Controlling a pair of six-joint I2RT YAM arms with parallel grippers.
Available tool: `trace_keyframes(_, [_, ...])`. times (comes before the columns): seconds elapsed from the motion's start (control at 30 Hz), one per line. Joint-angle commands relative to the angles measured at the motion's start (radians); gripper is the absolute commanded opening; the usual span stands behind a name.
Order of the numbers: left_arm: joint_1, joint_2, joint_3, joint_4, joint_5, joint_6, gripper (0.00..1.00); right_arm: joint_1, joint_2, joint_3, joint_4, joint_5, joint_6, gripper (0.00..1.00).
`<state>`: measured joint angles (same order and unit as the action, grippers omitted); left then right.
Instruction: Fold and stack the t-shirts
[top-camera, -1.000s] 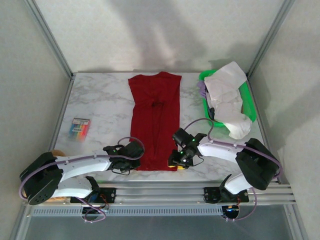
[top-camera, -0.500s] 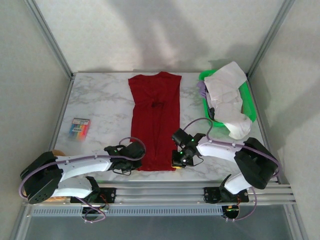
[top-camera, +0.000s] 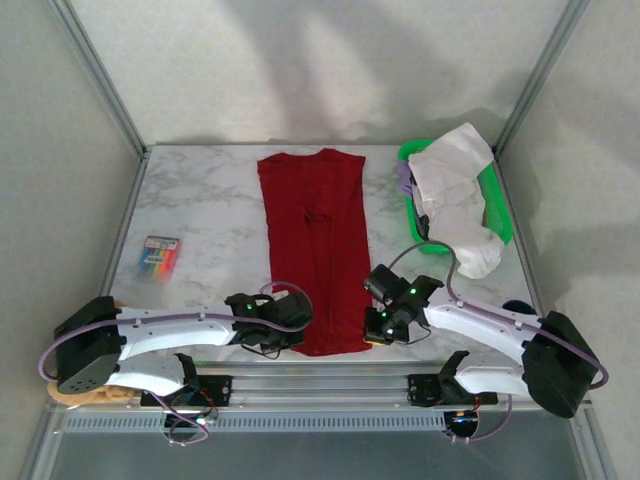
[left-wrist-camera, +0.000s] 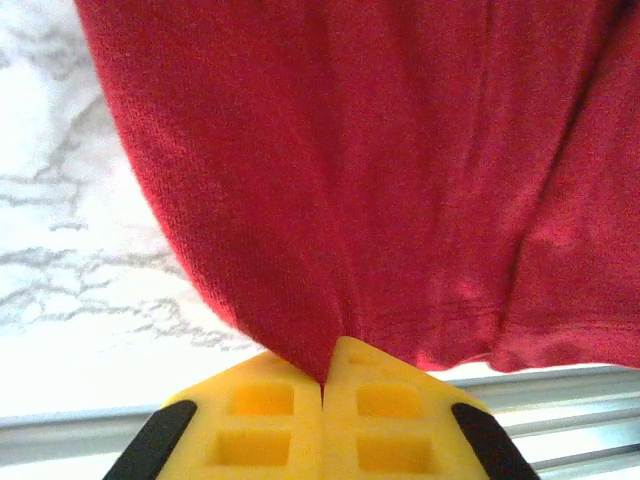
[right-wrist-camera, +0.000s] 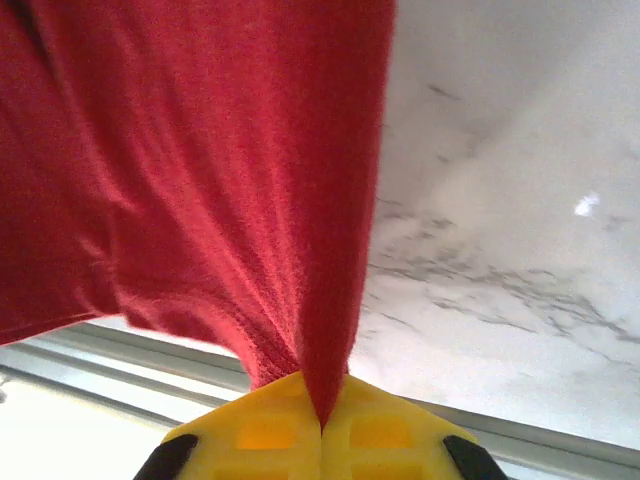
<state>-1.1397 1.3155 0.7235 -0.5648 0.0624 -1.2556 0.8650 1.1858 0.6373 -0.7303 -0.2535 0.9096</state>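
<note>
Marble tabletop (top-camera: 200, 210) carried the red t-shirt (top-camera: 318, 240) lengthwise down its middle, near hem at the front edge. Both near corners were pinched, the left gripper (left-wrist-camera: 322, 385) clamped on one and the right gripper (right-wrist-camera: 320, 425) on the other, probably so the hem could be lifted over for a fold. The white t-shirt (top-camera: 455, 195) waited draped over the green basket (top-camera: 496, 205). A second earlier the right jaws had stood apart beside the cloth; since then the hem had come nearer, the shirt straighter.
</note>
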Motion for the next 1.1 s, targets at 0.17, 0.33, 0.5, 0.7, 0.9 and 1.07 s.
trace_keyframes(0.17, [0.027,0.018,0.086,-0.053,-0.049,0.015,0.00,-0.004,-0.115,0.055,-0.077,0.052,-0.007,0.00])
trace_keyframes(0.33, [0.142,0.055,0.163,-0.038,-0.102,0.141,0.00,-0.112,-0.014,0.162,-0.042,0.032,-0.118,0.00])
trace_keyframes(0.5, [0.300,0.074,0.230,0.003,-0.127,0.294,0.00,-0.259,0.171,0.324,0.009,-0.015,-0.254,0.00])
trace_keyframes(0.7, [0.465,0.153,0.294,0.079,-0.100,0.437,0.00,-0.333,0.388,0.542,-0.009,0.013,-0.325,0.00])
trace_keyframes(0.9, [0.603,0.271,0.366,0.155,0.019,0.555,0.00,-0.405,0.551,0.655,0.038,-0.037,-0.349,0.00])
trace_keyframes(1.07, [0.660,0.394,0.478,0.152,0.095,0.625,0.00,-0.446,0.633,0.751,0.044,-0.060,-0.378,0.00])
